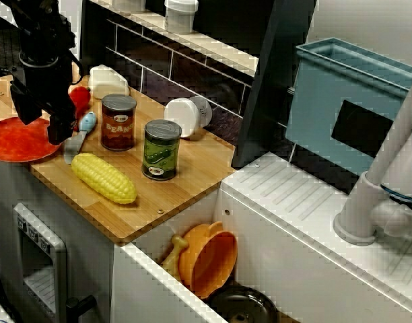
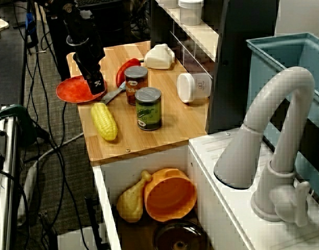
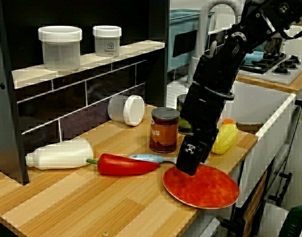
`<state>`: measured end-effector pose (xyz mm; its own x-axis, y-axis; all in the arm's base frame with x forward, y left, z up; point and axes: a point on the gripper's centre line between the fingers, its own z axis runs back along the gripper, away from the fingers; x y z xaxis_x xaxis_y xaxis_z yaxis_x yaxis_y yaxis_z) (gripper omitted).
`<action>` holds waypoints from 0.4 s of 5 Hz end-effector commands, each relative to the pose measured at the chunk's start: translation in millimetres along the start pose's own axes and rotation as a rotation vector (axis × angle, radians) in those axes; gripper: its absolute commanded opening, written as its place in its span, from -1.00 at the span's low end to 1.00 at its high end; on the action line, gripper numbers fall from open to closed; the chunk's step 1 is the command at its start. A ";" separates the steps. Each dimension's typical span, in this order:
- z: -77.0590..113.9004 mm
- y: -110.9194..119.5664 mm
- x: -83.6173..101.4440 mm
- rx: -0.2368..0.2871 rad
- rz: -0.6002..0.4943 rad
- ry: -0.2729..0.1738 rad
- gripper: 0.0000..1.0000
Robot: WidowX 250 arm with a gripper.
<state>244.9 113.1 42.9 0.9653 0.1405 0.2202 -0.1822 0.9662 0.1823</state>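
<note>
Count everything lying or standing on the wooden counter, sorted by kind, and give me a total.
Cans: 2, brown can and green can
Vegetables: 2, corn cob and red pepper
White containers on their sides: 2, bottle and jar
Plates: 1, red plate
Utensils: 1, blue-handled utensil
Total: 8

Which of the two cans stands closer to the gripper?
The red-brown beans can, beside the blue-handled utensil; the green-labelled can stands farther off.
</note>
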 end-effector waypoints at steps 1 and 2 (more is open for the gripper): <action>6.2 15.4 6.2 0.018 -0.004 -0.010 1.00; 9.6 14.5 3.0 0.010 -0.018 0.001 -0.36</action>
<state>240.0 113.3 39.5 0.9773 0.1268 0.1695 -0.1579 0.9701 0.1843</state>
